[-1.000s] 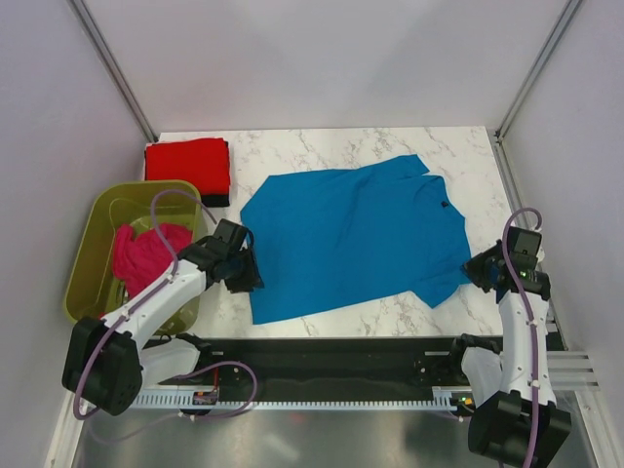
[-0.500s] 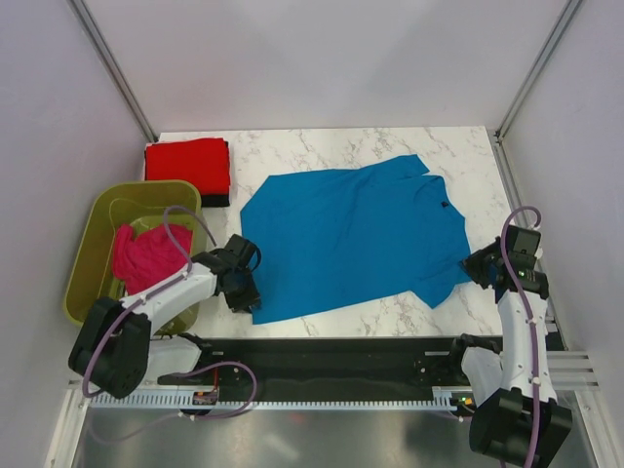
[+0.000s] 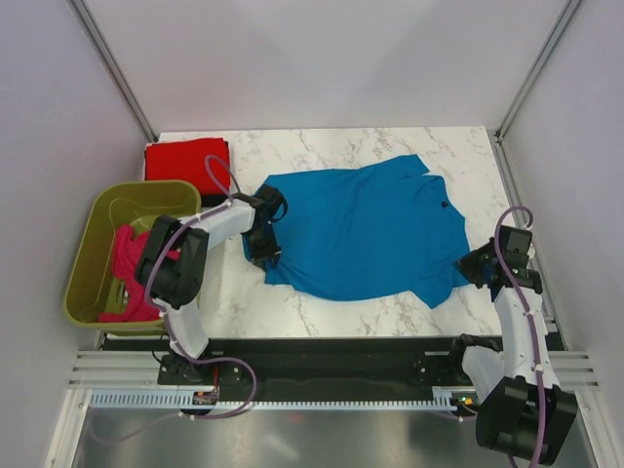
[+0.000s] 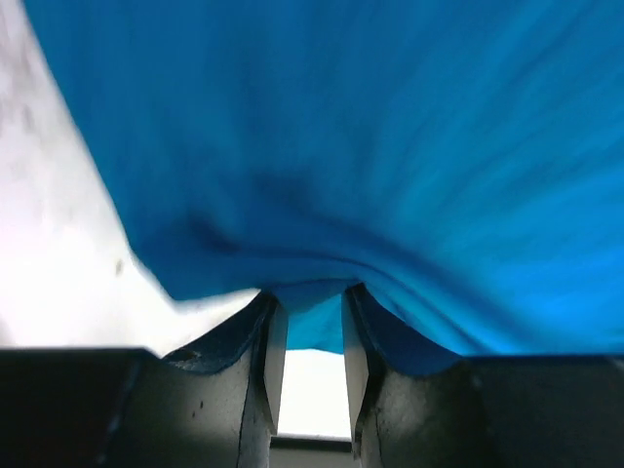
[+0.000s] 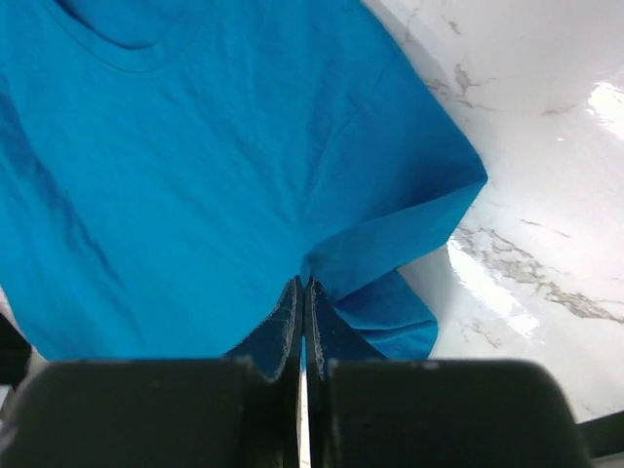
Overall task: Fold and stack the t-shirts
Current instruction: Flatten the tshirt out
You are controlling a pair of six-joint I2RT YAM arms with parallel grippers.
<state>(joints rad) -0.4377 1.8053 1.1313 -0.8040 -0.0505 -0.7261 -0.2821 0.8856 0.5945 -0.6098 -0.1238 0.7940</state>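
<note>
Where marble table (image 3: 390, 146) meets walls (image 3: 322, 58), blue t-shirt (image 3: 361, 229)

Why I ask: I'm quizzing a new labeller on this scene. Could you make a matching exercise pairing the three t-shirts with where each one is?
Things:
1. blue t-shirt
2. red t-shirt
3. pink t-shirt

Places:
A. in the green tub
B. folded at the far left corner of the table
C. spread out flat, pinched by the left hand and the right hand

Pairs: 1-C, 2-B, 3-A
</note>
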